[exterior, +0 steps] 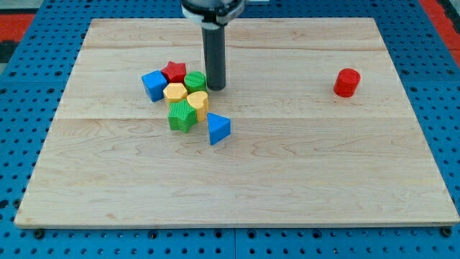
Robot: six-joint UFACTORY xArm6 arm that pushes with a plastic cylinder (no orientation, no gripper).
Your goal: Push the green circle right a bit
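The green circle (195, 80) sits in a tight cluster left of the board's middle. My tip (215, 87) stands just to its right, touching or nearly touching it. Around the circle are a red star (173, 71) at its upper left, a yellow hexagon (175, 92) at its lower left and a yellow heart-like block (198, 101) below it. A green star (182, 115) lies under those. A blue cube (153, 85) is at the cluster's left end.
A blue triangle (218, 128) lies just below and right of the cluster. A red cylinder (346, 83) stands alone at the view's right. The wooden board (287, 180) rests on a blue perforated table (14, 144).
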